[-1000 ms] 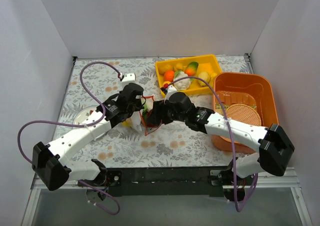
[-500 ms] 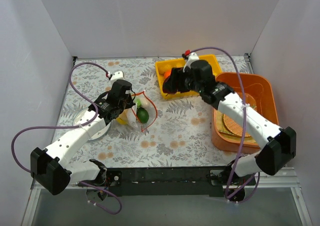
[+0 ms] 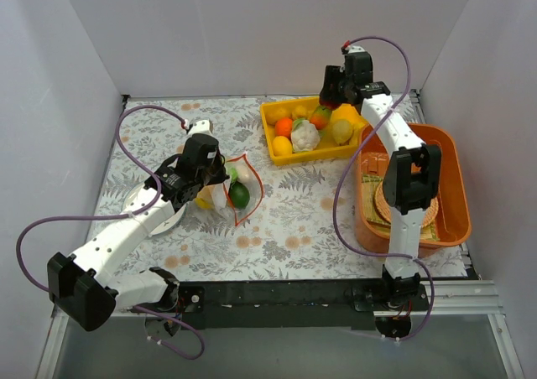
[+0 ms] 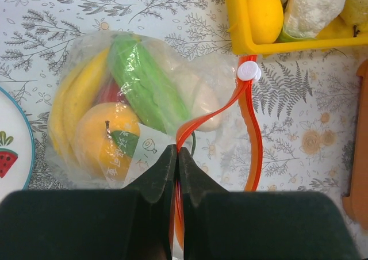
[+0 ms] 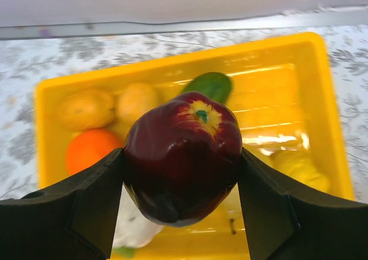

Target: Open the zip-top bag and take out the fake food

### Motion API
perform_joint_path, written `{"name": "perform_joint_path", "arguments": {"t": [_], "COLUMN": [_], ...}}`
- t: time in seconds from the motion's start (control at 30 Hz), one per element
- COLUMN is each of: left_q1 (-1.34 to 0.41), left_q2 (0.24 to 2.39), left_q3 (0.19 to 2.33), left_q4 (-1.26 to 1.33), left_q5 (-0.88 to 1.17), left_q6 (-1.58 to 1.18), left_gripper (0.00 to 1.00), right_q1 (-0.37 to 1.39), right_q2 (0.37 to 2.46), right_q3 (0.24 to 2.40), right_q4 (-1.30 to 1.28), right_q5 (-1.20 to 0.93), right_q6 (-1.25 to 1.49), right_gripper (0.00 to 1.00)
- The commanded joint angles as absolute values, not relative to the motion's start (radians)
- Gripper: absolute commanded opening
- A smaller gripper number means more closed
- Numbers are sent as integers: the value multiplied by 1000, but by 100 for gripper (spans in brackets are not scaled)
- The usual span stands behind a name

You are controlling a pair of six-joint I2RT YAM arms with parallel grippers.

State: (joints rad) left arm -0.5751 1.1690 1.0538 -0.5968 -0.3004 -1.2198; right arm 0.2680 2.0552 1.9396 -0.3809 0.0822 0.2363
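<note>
Pinching the limp zip-top bag (image 4: 132, 93) by its stiffer zip strip (image 4: 215, 110) (film looks slippery), left gripper (image 4: 176, 156) anchors it; right gripper (image 5: 181, 176) clamps an apple (image 5: 184, 139).

This looks like a robot test cell in a lab. Plain white panels (image 3: 252, 35) box in the tabletop (image 3: 294, 220) on its left, far and right sides. Two white arms (image 3: 126, 232) trailing purple cables (image 3: 149, 107) are bolted to a black rail (image 3: 285, 299) at the near edge. Fake food (image 3: 306, 136) fills a yellow tray (image 3: 312, 155).
</note>
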Motion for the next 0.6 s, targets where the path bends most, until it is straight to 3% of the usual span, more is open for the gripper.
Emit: {"name": "perform_joint_path", "arguments": {"t": [0.0, 0.13, 0.33, 0.47, 0.57], "left_q1": [-569, -569, -569, -569, -569], "left_q2": [1135, 1129, 1126, 1127, 1126], "left_q3": [1094, 1097, 1097, 1095, 1092], "left_q4": [-581, -575, -563, -560, -555], "left_q5": [-242, -229, -212, -204, -198], "left_q6": [-1178, -1158, -1137, -1132, -1132], "left_gripper": [0, 0, 0, 0, 0], "right_q1": [219, 193, 181, 183, 183], "right_q2": [2161, 2207, 2240, 2246, 2241], "right_q3": [2109, 2137, 2137, 2137, 2149], "right_q4": [-423, -411, -408, -405, -410], "right_q5": [169, 215, 236, 227, 218], "right_q6": [183, 172, 146, 141, 134], "right_gripper": [31, 36, 54, 79, 89]}}
